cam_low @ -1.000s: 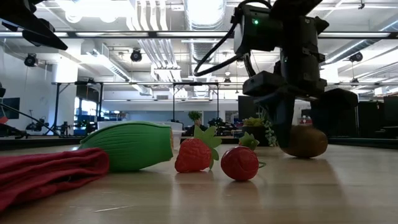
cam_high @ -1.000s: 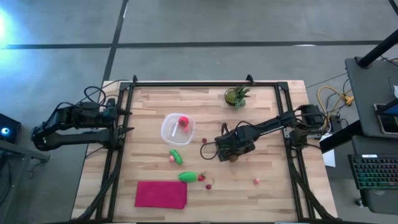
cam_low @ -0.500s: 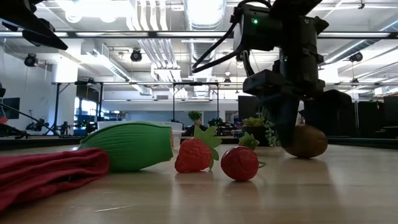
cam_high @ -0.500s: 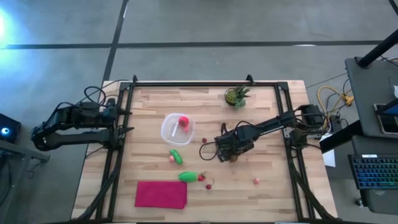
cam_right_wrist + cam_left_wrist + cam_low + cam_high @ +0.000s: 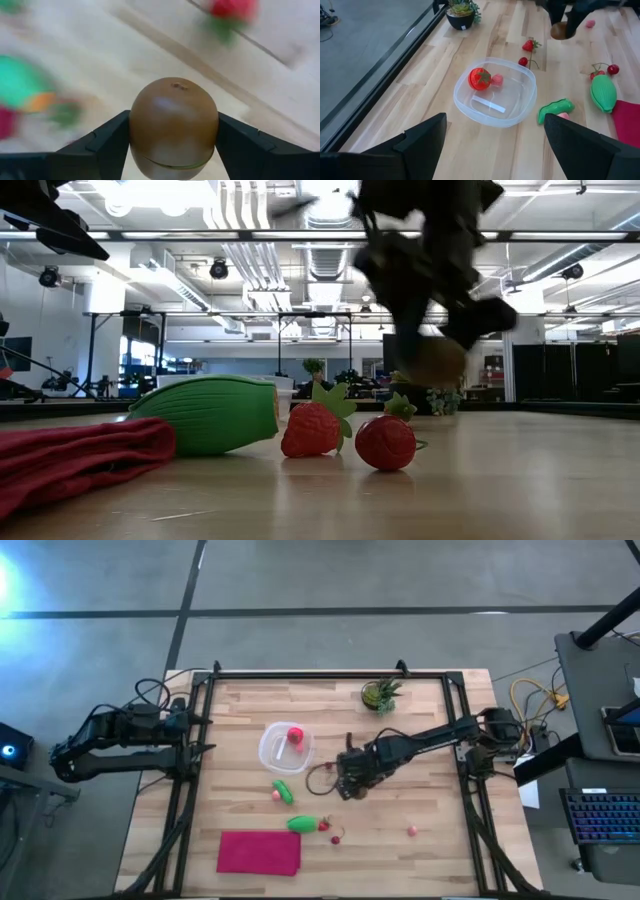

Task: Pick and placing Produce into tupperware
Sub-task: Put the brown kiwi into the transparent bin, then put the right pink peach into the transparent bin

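Note:
The clear tupperware [image 5: 287, 748] [image 5: 517, 107] stands left of the table's centre with a red ball [image 5: 480, 78] and a pink berry [image 5: 497, 79] inside. My right gripper [image 5: 348, 780] [image 5: 173, 135] hovers just right of it, shut on the brown kiwi [image 5: 173, 127] [image 5: 435, 360]. Two green oblong pieces [image 5: 283, 791] [image 5: 303, 824] and small red berries [image 5: 330, 831] lie on the wood nearer the near edge. My left gripper [image 5: 494, 120] is open, parked off the table's left edge [image 5: 130, 740], looking toward the tupperware. My right gripper pinches the kiwi across its middle [image 5: 137, 125], one dark finger [image 5: 107, 142] on each side. The fingers come from above, pointing down. The kiwi is lifted clear of the table, as the low view shows [image 5: 435, 360].
A spiky potted plant [image 5: 380, 695] stands near the far edge. A flat magenta cloth [image 5: 259, 852] lies by the near edge. A lone pink berry [image 5: 411, 831] sits toward the near right. Black frame rails [image 5: 190, 760] run along the table's sides.
My right gripper has risen and moved toward the table's left, toward the tupperware, carrying the kiwi. The kiwi rested on the wood a second ago and now hangs clear above it.

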